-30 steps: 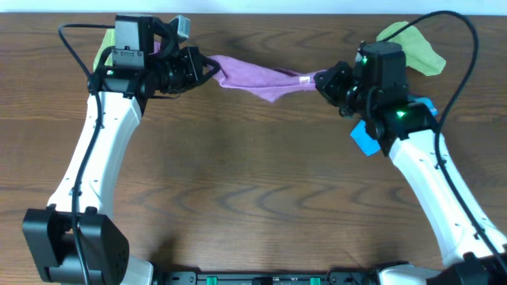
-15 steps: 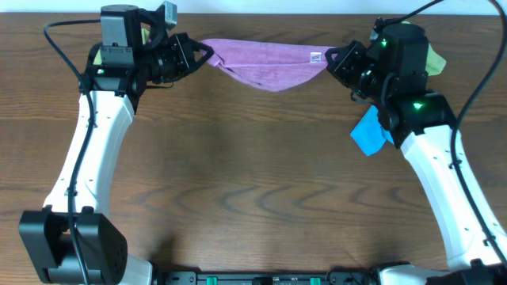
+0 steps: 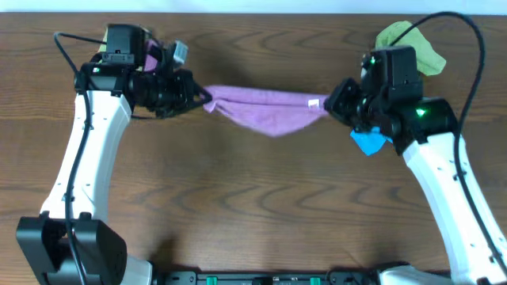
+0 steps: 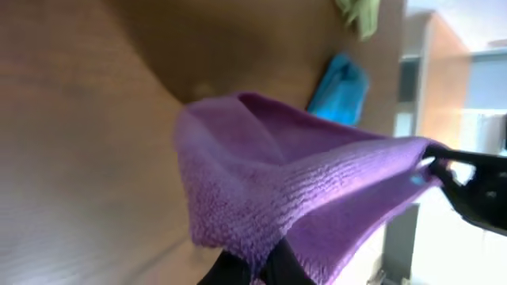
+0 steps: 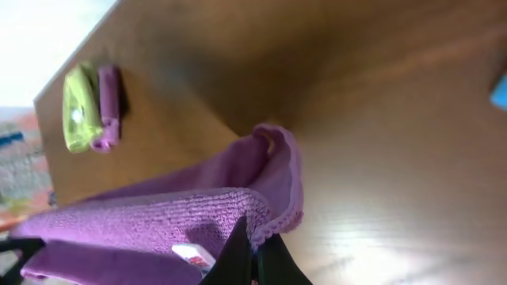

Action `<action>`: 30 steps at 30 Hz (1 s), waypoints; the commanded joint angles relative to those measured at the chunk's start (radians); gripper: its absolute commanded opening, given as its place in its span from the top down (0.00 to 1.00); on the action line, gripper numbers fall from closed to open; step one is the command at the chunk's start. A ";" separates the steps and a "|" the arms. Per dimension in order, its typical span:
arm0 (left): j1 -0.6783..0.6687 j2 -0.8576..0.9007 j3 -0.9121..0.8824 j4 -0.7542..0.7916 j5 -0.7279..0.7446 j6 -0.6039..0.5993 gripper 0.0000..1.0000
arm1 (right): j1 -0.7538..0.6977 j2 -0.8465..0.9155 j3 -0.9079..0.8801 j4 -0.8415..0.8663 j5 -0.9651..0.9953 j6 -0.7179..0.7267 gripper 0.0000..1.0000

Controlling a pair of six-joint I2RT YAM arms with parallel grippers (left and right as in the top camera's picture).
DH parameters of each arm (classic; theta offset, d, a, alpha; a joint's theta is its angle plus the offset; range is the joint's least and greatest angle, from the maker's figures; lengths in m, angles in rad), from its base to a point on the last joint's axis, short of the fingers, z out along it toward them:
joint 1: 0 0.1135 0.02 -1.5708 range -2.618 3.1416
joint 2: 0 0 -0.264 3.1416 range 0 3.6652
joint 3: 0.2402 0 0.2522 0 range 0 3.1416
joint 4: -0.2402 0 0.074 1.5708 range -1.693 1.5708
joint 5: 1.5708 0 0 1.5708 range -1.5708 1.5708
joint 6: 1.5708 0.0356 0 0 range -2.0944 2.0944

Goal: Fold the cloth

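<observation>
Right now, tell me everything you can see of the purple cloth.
The purple cloth is a lilac, fuzzy microfibre towel with a stitched hem. It hangs stretched between the arms, left gripper shut on one end, right gripper on the other, its middle sagging in a loose fold over the wooden table. A small white tag sits by the right gripper. The sag hangs clear of the table.

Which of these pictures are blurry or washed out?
Overhead: sharp and evenly lit, the cloth held between left hand and right hand. Left wrist: the table is smeared, and the far right side is bleached by bright light. Right wrist: soft focus, pale glare on the wood, top-left corner overexposed.
</observation>
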 commanded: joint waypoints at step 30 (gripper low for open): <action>-0.120 -0.103 -0.085 -0.150 -0.333 -0.011 0.94 | 0.189 0.011 0.019 -0.181 0.195 0.168 0.99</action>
